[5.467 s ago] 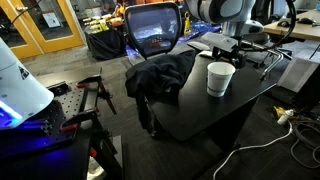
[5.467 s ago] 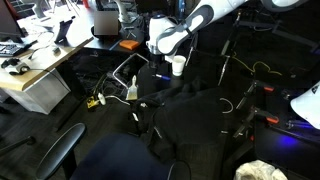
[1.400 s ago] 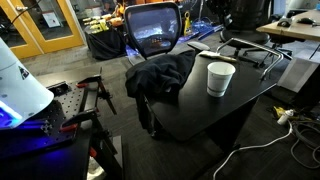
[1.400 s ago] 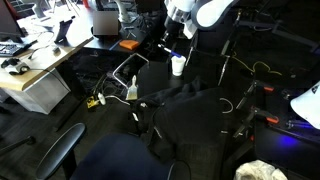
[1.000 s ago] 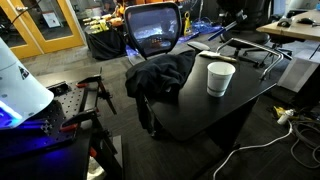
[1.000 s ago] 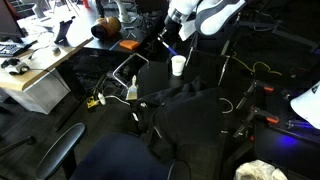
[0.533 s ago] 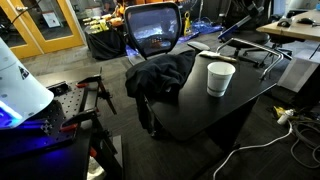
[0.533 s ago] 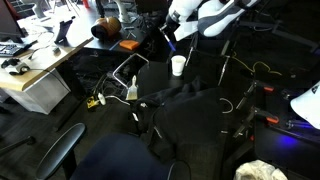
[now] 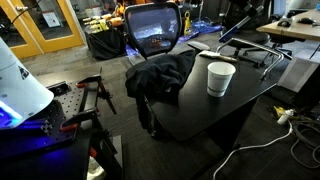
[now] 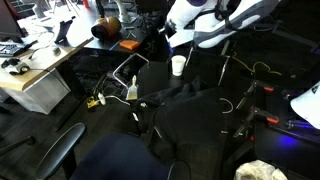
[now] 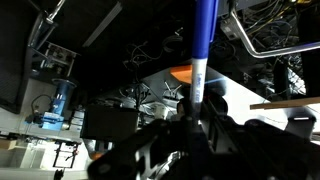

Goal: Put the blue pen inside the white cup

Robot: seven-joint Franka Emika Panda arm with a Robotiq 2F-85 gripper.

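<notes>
the black counter (image 9: 200, 118) fills the middle of the scene in an exterior view. a heap of dark cloth (image 9: 160, 72) lies over its far corner, next to the black mesh-backed office chair (image 9: 153, 30) that stands behind it.

the white arm (image 10: 215, 22) reaches in from the upper right in an exterior view, bent above the far side of the counter.

the white cup (image 9: 220, 78) stands upright on the counter with its open mouth up, apart from the cloth and near the counter's edge. it shows in both exterior views, small and pale against the dark top (image 10: 178, 65).

the pincer (image 10: 166, 36) hangs in the air at the end of the arm, above the cup and off to one side of it, not touching it. in the wrist view the pincer (image 11: 192, 125) is closed narrow on the blue pen (image 11: 205, 30), its dark fingers (image 11: 160, 140) pressed against the pen's lower part. the pen runs up from the grip to the top edge of that view, with a blue barrel above and a pale section nearer the fingers. it is held in the air, outside the cup. its tip is hidden among the fingers.
</notes>
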